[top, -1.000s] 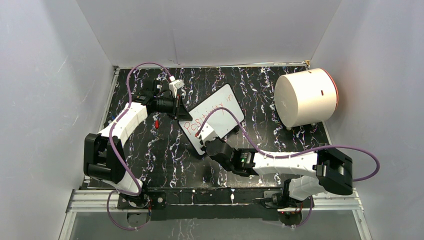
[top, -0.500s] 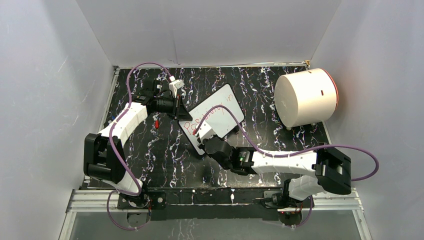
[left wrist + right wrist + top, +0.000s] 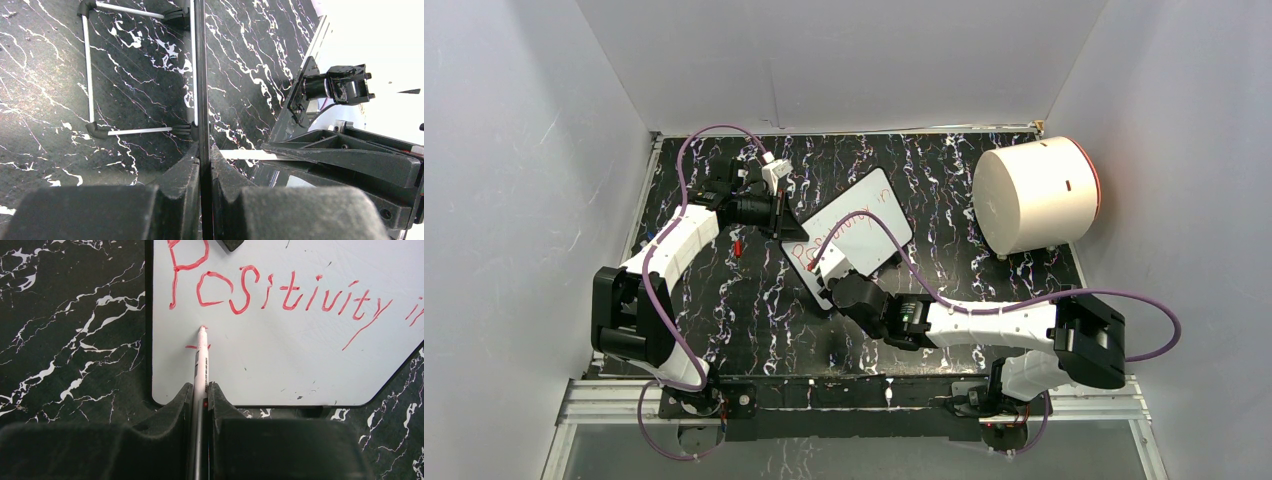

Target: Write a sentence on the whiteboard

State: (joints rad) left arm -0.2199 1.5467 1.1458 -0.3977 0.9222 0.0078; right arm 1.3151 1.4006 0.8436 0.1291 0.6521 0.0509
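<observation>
The whiteboard [image 3: 856,225] lies slanted mid-table, and its far-left edge is pinched by my shut left gripper [image 3: 788,226]. In the left wrist view the whiteboard [image 3: 200,75] runs edge-on into the left gripper [image 3: 202,152]. My right gripper [image 3: 200,390] is shut on a white marker [image 3: 201,360] whose red tip touches the whiteboard [image 3: 300,355]. The sentence [image 3: 280,290] reads "Positivity" in red, with more strokes cut off at the right. A short red stroke [image 3: 192,346] sits beside the marker below that line. From above, the right gripper [image 3: 824,272] stands over the board's near corner.
A big white cylinder [image 3: 1034,195] lies on its side at the back right. A small red piece [image 3: 737,247] rests on the black marbled table near the left arm. White walls close in three sides. Thin silver legs [image 3: 89,75] stick out under the board.
The right gripper has shifted slightly left along the board with the marker. The left gripper and the whiteboard have stayed put.
</observation>
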